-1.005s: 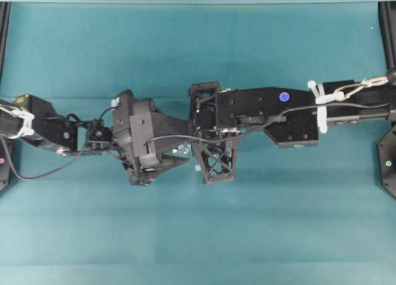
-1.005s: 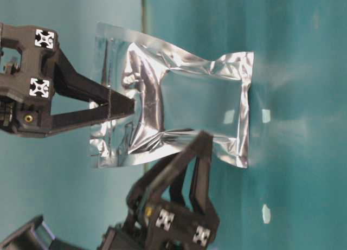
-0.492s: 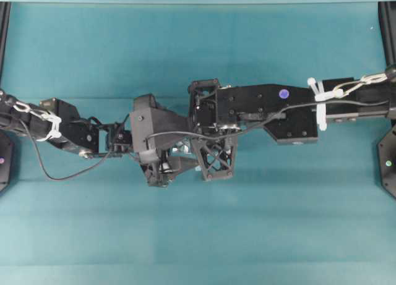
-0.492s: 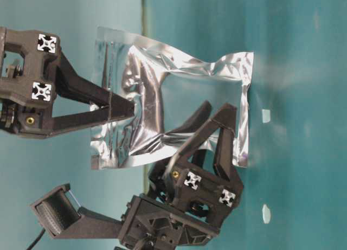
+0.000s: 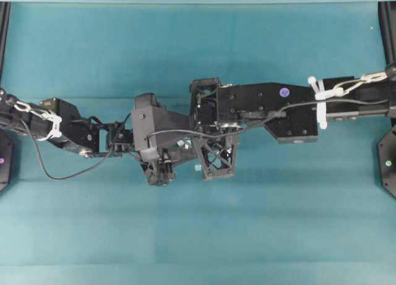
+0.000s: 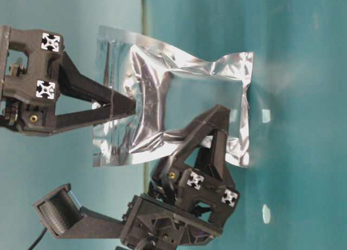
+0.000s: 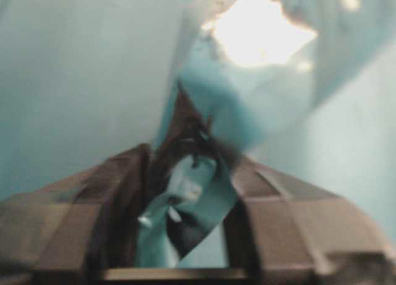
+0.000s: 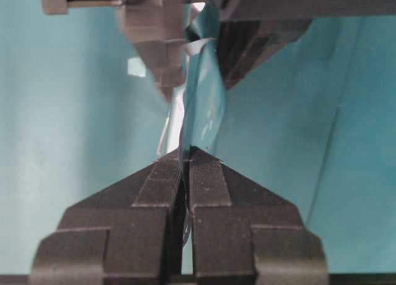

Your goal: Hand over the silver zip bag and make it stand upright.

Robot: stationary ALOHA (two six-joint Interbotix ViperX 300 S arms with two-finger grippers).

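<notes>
Since the earlier frame, left claw [image 6: 217,117] has narrowed onto the silver zip bag [image 6: 179,98], held mid-air above the tabletop [image 5: 198,50]. Right claw [image 6: 127,106] clamps the opposite zip end along its long axis.

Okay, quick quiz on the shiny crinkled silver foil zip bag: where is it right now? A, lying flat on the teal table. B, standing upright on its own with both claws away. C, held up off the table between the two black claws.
C: the shiny crinkled silver foil zip bag hangs in the air, the right claw pinching its strip edge and the left claw closed around the opposite side.
</notes>
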